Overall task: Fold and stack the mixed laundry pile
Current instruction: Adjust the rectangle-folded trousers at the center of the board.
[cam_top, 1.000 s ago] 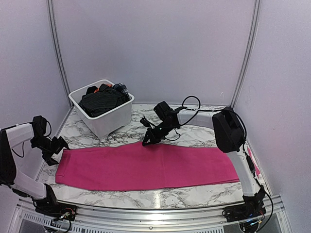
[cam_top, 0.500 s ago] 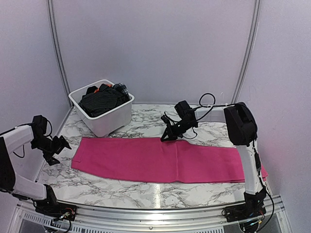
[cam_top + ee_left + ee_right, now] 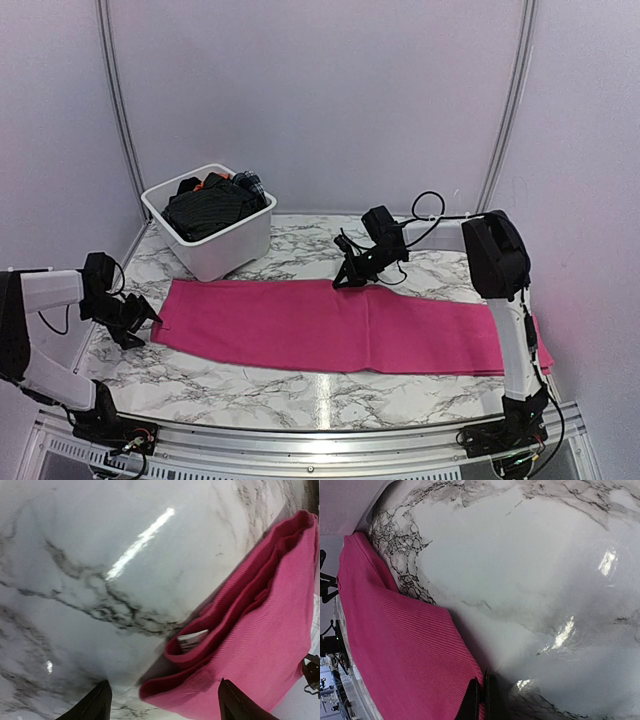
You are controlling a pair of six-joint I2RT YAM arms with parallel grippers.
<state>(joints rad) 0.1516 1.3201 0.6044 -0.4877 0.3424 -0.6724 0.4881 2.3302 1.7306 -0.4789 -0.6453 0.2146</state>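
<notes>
We see a white tub (image 3: 228,252) standing at the far left of a marble table (image 3: 250,392), with pale walls (image 3: 320,100) closing in around it.

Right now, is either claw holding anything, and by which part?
The right claw is shut on the far edge of the pink cloth, midway along. The left claw is open at the cloth's left end, holding nothing.

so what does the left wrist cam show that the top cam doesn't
Only left wrist: the stacked folded layers at a corner of the pink cloth, with a white label tucked between them. Only top: the white tub of dark garments. Both: the cloth, the marble table, the right gripper at the cloth's far edge, and the left gripper open at the cloth's corner.
</notes>
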